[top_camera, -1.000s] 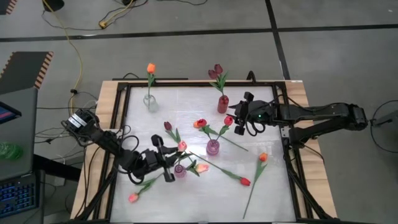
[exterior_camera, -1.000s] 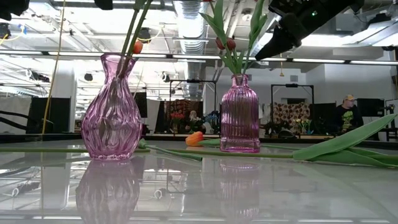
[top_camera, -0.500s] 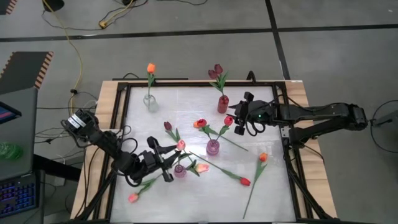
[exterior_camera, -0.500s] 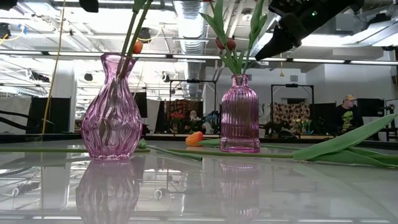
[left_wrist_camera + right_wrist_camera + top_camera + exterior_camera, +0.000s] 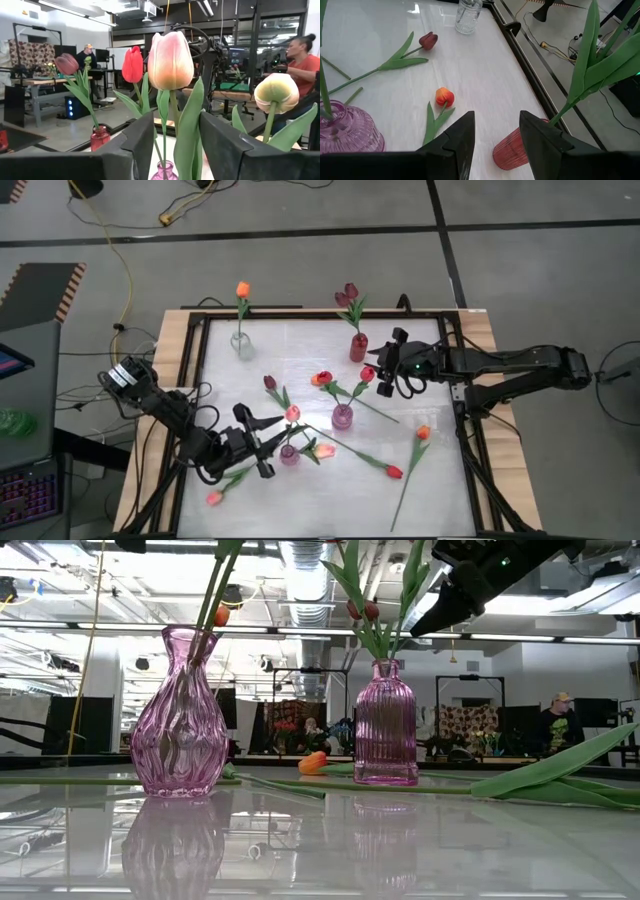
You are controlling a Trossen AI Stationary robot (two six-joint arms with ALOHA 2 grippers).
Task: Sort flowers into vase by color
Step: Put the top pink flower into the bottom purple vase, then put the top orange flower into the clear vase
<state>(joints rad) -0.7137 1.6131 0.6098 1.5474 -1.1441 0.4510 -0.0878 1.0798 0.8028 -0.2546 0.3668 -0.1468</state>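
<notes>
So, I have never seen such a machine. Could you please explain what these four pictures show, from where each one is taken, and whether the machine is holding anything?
Two dark robot arms work at a white table, sorting artificial tulips into vases. One camera looks straight down, one sits at table height, and one rides on each wrist. From above, the left gripper is beside a small pink vase with a pink tulip standing in it; its fingers are open on either side of the stem and hold nothing. The right gripper hovers open near the red vase, also empty. A clear vase and another pink vase stand farther off. Loose tulips lie on the table.
</notes>
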